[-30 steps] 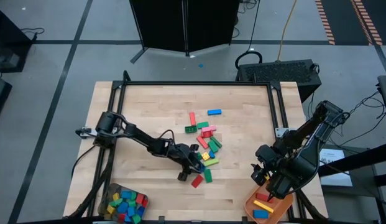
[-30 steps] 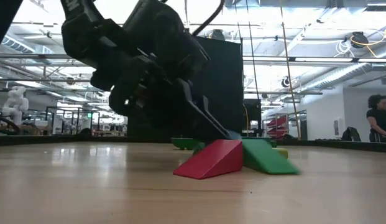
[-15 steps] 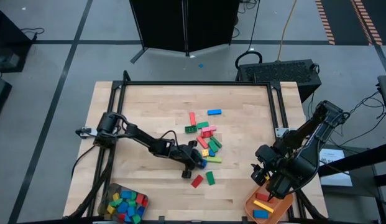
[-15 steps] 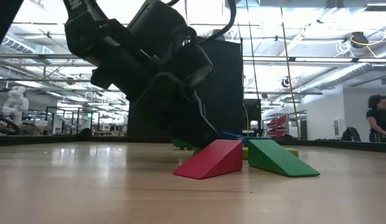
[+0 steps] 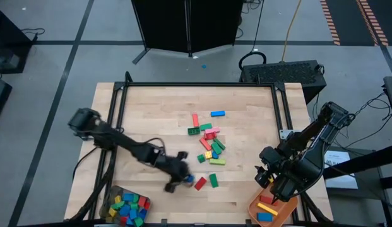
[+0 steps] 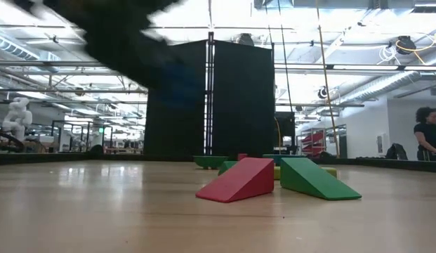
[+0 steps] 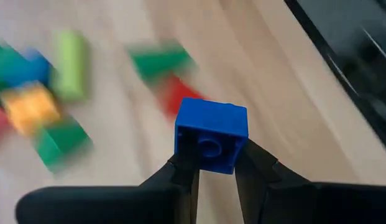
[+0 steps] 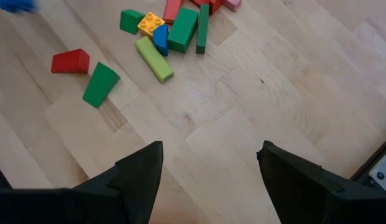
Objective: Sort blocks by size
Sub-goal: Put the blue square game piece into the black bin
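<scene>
My left gripper (image 5: 182, 181) is shut on a small square blue brick (image 7: 211, 137), raised above the table near its front edge; in the low view it is only a dark blur with a blue smear (image 6: 177, 74). A red wedge block (image 5: 200, 183) and a green wedge block (image 5: 213, 180) lie flat on the table just right of it, and both show in the low view, red (image 6: 235, 180) and green (image 6: 312, 179). The loose pile of blocks (image 5: 208, 142) lies mid-table. My right gripper (image 8: 208, 168) is open and empty, above the table's near right corner (image 5: 271, 183). My left gripper pinches the blue brick between its two fingers (image 7: 255, 168), one on each of two opposite sides (image 7: 181, 146), at the brick's end nearer the wrist. The brick stands out beyond the fingertips, lifted clear of the table.
A grey container (image 5: 126, 207) with several coloured blocks stands at the near left corner. An orange tray (image 5: 268, 211) with a few blocks lies at the near right, under my right arm. A black frame rail borders the table.
My left gripper has risen and swung toward the table's near left, toward the grey container, carrying the blue brick clear of the table. As it left, the green wedge slid a little to the right, away from the red wedge.
</scene>
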Controlling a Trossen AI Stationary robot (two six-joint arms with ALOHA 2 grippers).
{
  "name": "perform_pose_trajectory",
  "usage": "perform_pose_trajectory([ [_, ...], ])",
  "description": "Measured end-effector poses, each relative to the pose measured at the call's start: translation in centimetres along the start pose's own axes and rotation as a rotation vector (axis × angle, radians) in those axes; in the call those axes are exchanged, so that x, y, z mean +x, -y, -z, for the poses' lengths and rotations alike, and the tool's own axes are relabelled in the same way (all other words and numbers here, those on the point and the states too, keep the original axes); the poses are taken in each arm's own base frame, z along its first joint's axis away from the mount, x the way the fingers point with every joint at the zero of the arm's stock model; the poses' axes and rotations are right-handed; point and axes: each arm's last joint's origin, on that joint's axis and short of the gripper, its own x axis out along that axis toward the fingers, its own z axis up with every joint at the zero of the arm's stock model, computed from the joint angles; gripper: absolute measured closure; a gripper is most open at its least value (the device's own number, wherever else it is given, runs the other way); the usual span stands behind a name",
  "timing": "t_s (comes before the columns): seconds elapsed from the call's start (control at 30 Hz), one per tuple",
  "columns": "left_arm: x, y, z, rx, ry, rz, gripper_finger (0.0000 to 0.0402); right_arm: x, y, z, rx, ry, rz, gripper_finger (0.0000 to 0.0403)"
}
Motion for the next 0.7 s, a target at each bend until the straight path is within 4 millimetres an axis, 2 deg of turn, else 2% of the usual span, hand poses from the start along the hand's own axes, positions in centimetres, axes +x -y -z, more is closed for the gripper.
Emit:
perform_pose_trajectory([
  [0.13, -4.3, 4.7, 1.1, 0.017, -0.146, 0.104, 0.0337, 0.0, 0.0, 0.0, 0.000, 0.000, 0.000, 0.0147],
  [0.23, -7.4, 8.5, 2.0, -0.029, -0.194, 0.182, 0.0337, 0.0, 0.0, 0.0, 0.001, 0.000, -0.001, 0.0147],
  [0.37, -10.3, 13.0, 3.4, -0.132, -0.224, 0.275, 0.0337, 0.0, 0.0, 0.0, 0.002, 0.006, -0.003, 0.0147],
  [0.53, -11.5, 16.6, 5.7, -0.177, -0.311, 0.328, 0.0330, 0.0, 0.0, -0.1, 0.036, 0.043, -0.007, 0.0147],
  [0.6, -11.4, 17.2, 6.4, -0.166, -0.349, 0.318, 0.0312, 0.0, 0.0, -0.2, 0.049, 0.056, -0.008, 0.0147],
  [0.7, -11.3, 16.8, 7.0, -0.194, -0.417, 0.257, 0.0272, 0.1, -0.1, -0.3, 0.059, 0.058, -0.009, 0.0147],
])
